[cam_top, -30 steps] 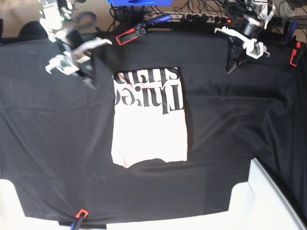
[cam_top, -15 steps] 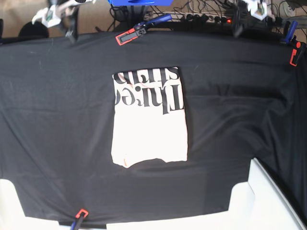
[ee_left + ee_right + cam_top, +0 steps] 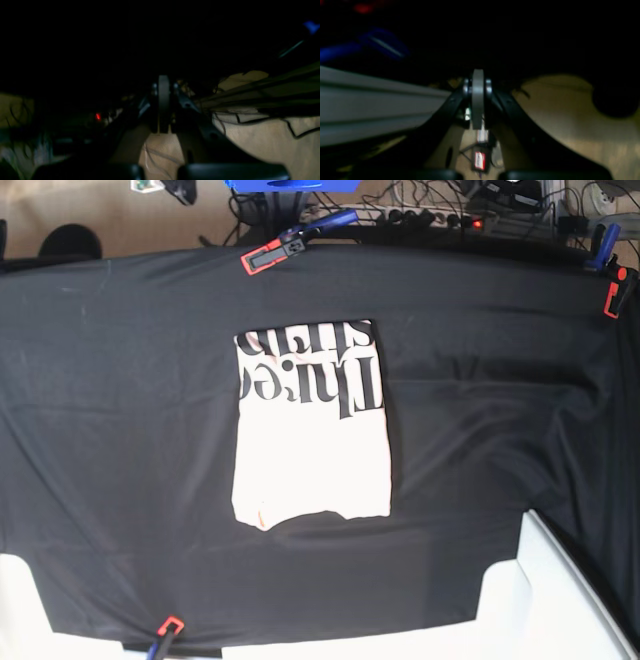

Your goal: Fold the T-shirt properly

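The pale pink T-shirt [image 3: 312, 425] lies folded into a neat upright rectangle in the middle of the black cloth [image 3: 120, 430], with its black lettering face up along the far edge. Nothing touches it. Both arms are lowered off the table behind its far edge. In the base view only a sliver of the right arm [image 3: 158, 186] shows at the top left. My left gripper [image 3: 163, 82] is shut with nothing in it, over floor and cables. My right gripper [image 3: 478, 76] is also shut and holds nothing, above the floor beside a pale rail.
Red-and-blue clamps [image 3: 272, 252] [image 3: 612, 295] [image 3: 165, 630] pin the black cloth at its edges. A power strip and cables [image 3: 440, 218] run behind the far edge. White surfaces [image 3: 550, 600] show at the near corners.
Both arms have moved down and drawn back from the far side of the table, nearly leaving the base view. The folded T-shirt has not moved.
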Robot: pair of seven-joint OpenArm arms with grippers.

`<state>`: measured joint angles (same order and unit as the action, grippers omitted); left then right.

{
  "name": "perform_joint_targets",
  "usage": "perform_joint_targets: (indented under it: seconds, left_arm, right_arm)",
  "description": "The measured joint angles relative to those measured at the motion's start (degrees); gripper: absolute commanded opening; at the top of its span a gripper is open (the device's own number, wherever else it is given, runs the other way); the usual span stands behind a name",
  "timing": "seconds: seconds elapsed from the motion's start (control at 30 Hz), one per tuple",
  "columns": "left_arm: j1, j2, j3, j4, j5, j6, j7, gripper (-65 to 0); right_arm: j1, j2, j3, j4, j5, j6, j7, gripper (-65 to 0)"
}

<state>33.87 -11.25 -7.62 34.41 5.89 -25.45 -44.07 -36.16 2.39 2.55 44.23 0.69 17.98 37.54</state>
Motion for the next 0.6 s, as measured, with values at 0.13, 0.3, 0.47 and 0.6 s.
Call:
perform_joint_targets:
  seconds: [0.13, 0.3, 0.47, 0.6]
  left_arm:
    - [-10.8, 0.5, 4.8, -15.6, 0.2, -0.1, 5.6, -65.0]
    - [-24.6, 1.8, 11.3, -31.1, 0.1, 0.0, 20.6, -65.0]
    - [-28.1, 5.7, 13.0, -29.2, -0.3, 0.0, 33.4, -65.0]
    - [-28.8, 7.5, 13.0, -27.8, -0.4, 0.0, 35.8, -65.0]
  right_arm:
    - [12.0, 0.5, -2.5, -20.5, -0.4, 0.3, -3.9, -65.0]
    - [28.3, 2.0, -6.0, -38.2, -0.3, -0.2, -15.9, -65.0]
    - [33.0, 1.6, -5.9, -39.3, 0.2, -0.6, -25.3, -65.0]
    - [32.8, -0.8, -6.0, -39.9, 0.0, -7.8, -25.4, -65.0]
